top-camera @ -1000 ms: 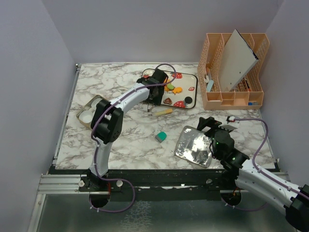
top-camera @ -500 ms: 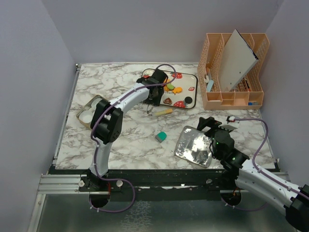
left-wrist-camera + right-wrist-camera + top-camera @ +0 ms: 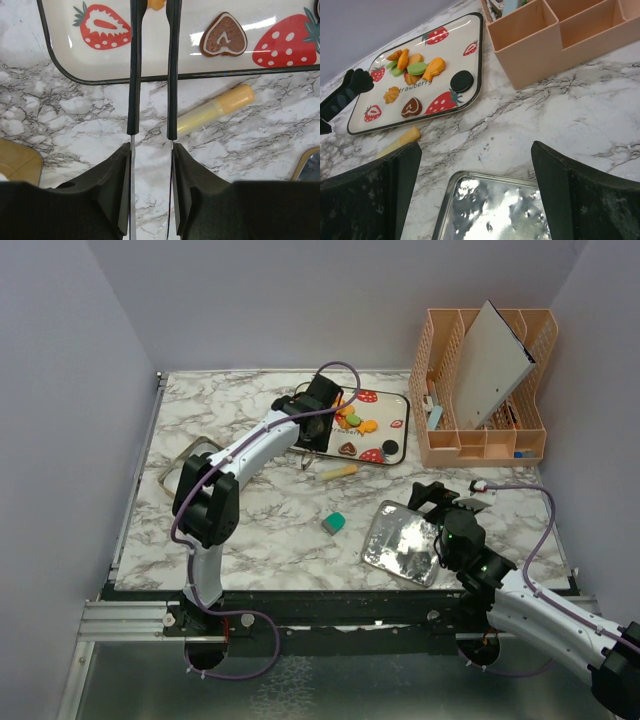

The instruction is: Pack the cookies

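Plain lavender walls (image 3: 60,390) close you in on the left, back and right, and the marble table (image 3: 260,530) fills the space between them. Your widest bare stretch is the near-centre strip around the teal block (image 3: 334,523). At the back right the peach organizer (image 3: 485,435) stands close to the wall with a white board (image 3: 492,360) leaning in it. Just left of it lies the strawberry-print tray (image 3: 396,406). Toward the front right, the shiny tin (image 3: 398,540) lies just beside your right gripper (image 3: 475,146), whose jaws stand wide apart with nothing between them. A tan frame (image 3: 180,472) rests near the left edge.

Your left gripper (image 3: 153,7) reaches over the tray's near rim, the thin arms of its tongs parallel and close together. The tips run out of the wrist view beside a scrap of orange, so you cannot tell whether they pinch a cookie. The cookies (image 3: 412,65) are on the tray: an orange-and-green cluster near its middle, and a brown heart (image 3: 223,36) and a black round one (image 3: 462,80) nearer the front rim. A yellow tube (image 3: 216,106) lies on the marble just outside that rim.
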You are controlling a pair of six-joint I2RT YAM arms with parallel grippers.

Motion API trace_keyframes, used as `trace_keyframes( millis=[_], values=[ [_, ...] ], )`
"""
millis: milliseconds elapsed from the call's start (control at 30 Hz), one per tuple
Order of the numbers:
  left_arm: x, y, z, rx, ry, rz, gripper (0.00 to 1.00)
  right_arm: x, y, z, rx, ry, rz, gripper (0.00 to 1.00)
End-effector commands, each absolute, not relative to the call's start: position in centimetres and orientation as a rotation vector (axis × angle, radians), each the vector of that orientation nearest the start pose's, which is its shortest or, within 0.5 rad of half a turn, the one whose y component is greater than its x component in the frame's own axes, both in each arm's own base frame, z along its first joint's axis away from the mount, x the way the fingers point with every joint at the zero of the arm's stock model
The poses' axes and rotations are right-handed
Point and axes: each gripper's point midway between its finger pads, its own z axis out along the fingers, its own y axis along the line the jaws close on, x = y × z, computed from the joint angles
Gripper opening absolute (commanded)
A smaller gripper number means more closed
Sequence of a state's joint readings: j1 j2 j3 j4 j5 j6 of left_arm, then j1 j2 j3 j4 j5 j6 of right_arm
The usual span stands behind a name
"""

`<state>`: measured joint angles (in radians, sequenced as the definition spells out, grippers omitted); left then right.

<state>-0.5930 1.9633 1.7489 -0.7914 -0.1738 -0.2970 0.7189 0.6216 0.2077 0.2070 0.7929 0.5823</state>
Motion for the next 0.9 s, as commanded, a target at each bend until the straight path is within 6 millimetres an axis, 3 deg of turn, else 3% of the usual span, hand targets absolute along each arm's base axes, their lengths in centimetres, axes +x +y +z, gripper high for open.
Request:
trace_keyframes(
  millis=[0, 267, 867],
  values=[
    [39.9, -24.2, 13.8, 0.300, 2.523, -0.094, 0.34, 26.4, 8.4, 14.6, 0.440, 1.667, 0.236, 1.00],
    [40.7, -24.3, 12.5, 0.308, 2.549, -0.096, 0.50, 26.4, 8.3, 14.7, 0.443, 1.665, 0.234, 1.00],
    [42.5, -24.7, 10.3, 0.311, 2.592, -0.126, 0.51, 26.3, 8.2, 14.6, 0.442, 1.666, 0.231, 1.00]
  ],
)
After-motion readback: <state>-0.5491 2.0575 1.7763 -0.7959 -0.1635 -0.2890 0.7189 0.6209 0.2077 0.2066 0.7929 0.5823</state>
